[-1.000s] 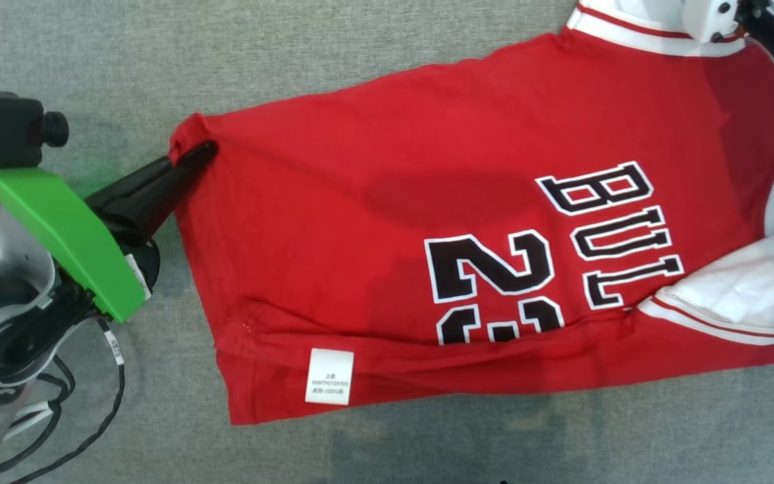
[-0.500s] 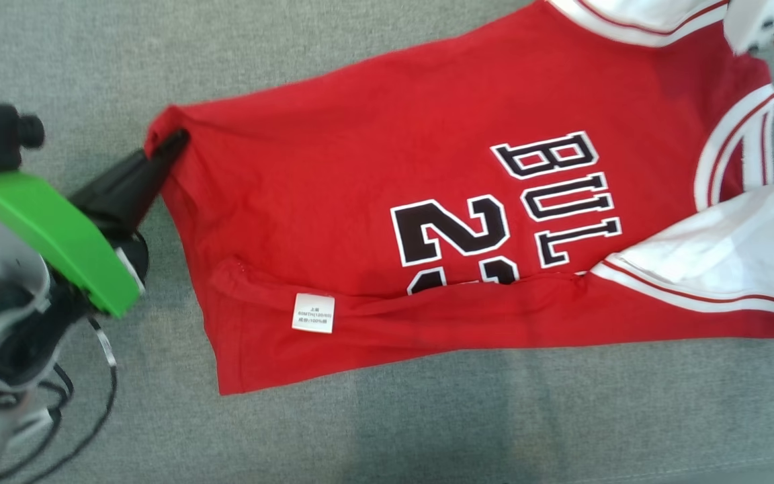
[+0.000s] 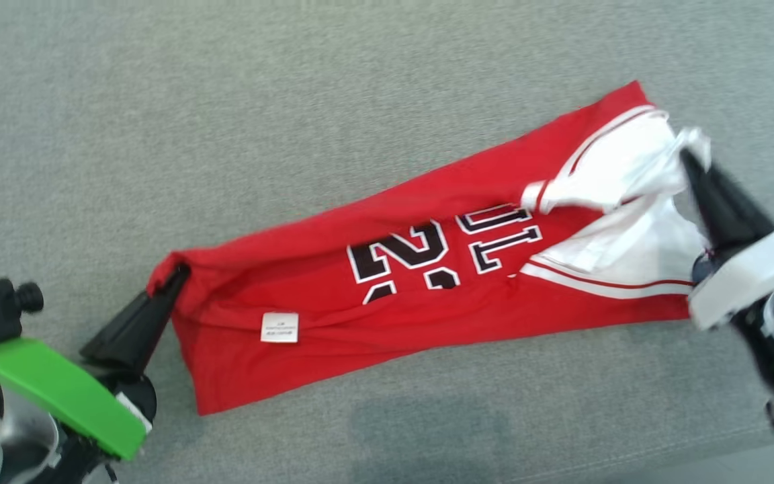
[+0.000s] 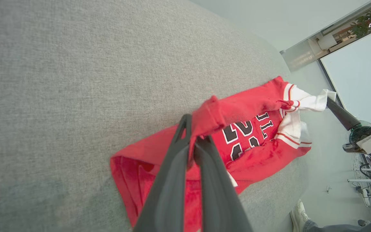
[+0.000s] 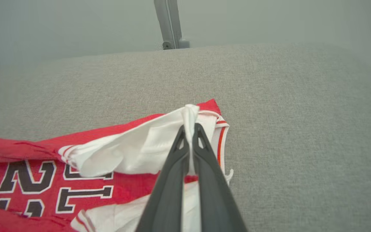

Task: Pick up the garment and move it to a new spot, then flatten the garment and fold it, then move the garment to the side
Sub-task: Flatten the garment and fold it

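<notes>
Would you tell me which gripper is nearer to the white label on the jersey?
Left. The left gripper pinches the red corner near the label; the right gripper pinches the jersey at its far end.

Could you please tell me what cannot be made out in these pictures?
- Print on the white label: too small, head view.
- Lettering on the jersey: partly covered by its own folds, head view.
- Right pincer: blurred, head view.
- Person above the shoe: cut off by the bottom edge, left wrist view.
</notes>
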